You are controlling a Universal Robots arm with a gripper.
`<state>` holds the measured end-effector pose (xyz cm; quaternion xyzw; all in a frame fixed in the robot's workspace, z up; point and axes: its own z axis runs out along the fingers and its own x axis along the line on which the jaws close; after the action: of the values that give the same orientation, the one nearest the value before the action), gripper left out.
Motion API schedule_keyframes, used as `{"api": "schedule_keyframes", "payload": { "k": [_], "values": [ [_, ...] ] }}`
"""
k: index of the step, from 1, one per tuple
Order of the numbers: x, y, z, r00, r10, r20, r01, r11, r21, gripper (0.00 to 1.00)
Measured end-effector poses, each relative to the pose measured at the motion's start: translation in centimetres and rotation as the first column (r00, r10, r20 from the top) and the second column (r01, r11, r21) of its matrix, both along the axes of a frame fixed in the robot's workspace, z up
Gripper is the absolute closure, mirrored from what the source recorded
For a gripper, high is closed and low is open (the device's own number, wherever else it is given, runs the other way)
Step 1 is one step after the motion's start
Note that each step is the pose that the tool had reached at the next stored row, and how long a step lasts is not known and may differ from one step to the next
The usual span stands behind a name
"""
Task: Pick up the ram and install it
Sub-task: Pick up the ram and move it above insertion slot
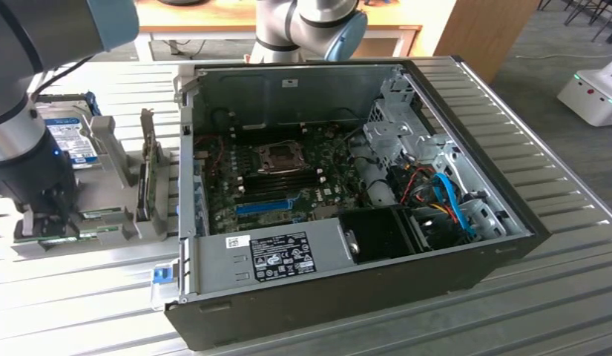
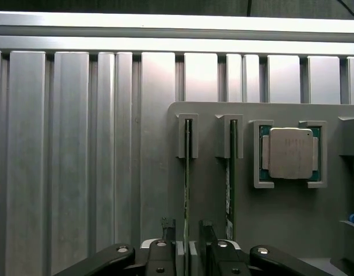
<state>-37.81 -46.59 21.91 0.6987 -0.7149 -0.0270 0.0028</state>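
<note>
Ribbed worktop (image 2: 67,161) carries the ram (image 2: 187,172) on edge in its holder (image 2: 280,230); released fingers (image 2: 206,231) straddle it, and any misalignment could clip the neighbouring stick (image 2: 232,167).

I am looking at a black-and-white sticker (image 1: 281,256) on the grey panel (image 1: 211,276) inside the computer case (image 1: 405,293), and I am making out no words on it. I am reading nothing on the blue label (image 1: 76,148) of the hard drive (image 1: 58,122) either.

A wooden desk (image 1: 196,30) stands behind the ribbed metal table (image 1: 563,297), grey floor (image 1: 543,67) beside them.
</note>
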Motion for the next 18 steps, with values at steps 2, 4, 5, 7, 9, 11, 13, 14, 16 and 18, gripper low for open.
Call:
{"api": "schedule_keyframes", "payload": {
  "k": [2,4,5,7,9,11,13,14,16,18],
  "values": [
    [0.00,-0.16,0.00,1.0000,0.000,0.0000,0.000,1.0000,-0.0001,0.70],
    [0.00,-0.24,0.00,1.0000,0.000,0.0000,0.000,1.0000,-0.0001,0.70],
    [0.00,-0.24,0.01,1.0000,0.000,-0.0001,0.000,1.0000,-0.0001,0.70],
    [0.00,-0.24,0.00,1.0000,0.000,0.0000,0.000,1.0000,0.0000,0.70],
    [0.00,-0.24,-0.09,1.0000,0.000,0.0003,0.000,1.0000,0.0002,0.70],
    [0.00,-0.24,-0.29,1.0000,0.000,0.0000,0.000,1.0000,0.0000,0.70],
    [0.00,-0.25,-0.52,1.0000,0.000,0.0001,0.000,1.0000,0.0000,0.70],
    [0.00,-0.25,-0.62,1.0000,0.000,0.0000,0.000,1.0000,0.0000,0.70],
    [-0.01,-0.25,-0.72,1.0000,0.000,-0.0001,0.000,1.0000,-0.0001,0.70],
    [0.00,-0.25,-0.72,1.0000,0.000,-0.0001,0.000,1.0000,-0.0001,0.70]
  ]
}}
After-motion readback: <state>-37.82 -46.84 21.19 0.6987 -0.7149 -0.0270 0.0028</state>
